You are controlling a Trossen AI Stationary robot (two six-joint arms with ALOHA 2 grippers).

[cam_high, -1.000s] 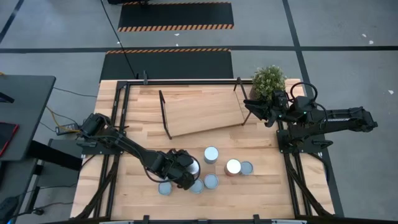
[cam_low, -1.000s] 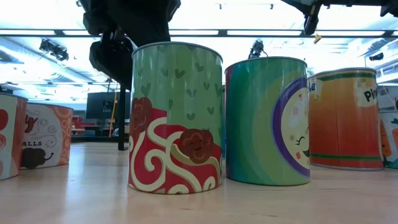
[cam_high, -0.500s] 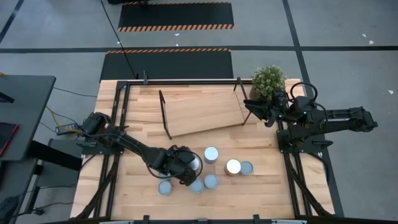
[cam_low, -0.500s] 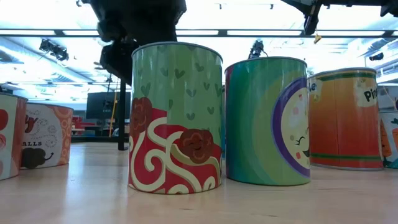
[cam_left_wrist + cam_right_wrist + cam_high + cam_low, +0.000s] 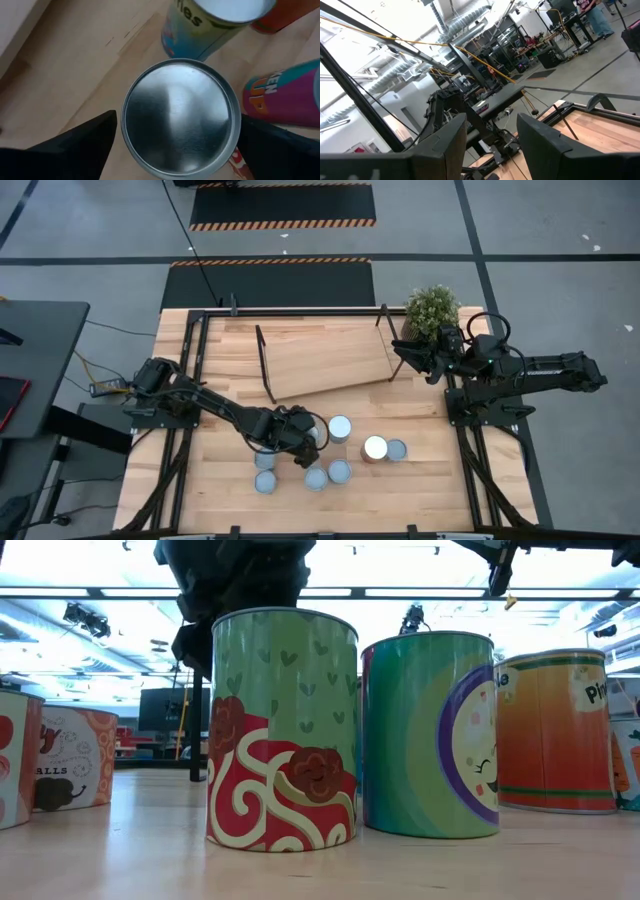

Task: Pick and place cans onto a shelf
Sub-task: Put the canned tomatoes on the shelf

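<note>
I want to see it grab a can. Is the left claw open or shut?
Open. In the left wrist view the left gripper's two dark fingers stand wide apart on either side of a can's silver top, not squeezing it yet.

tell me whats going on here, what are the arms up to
The left gripper hangs open right over one can in the cluster of cans at the table's front, fingers either side, not gripping. The right gripper waits partly open by the shelf's right end, near the potted plant. The shelf holds nothing.
</note>
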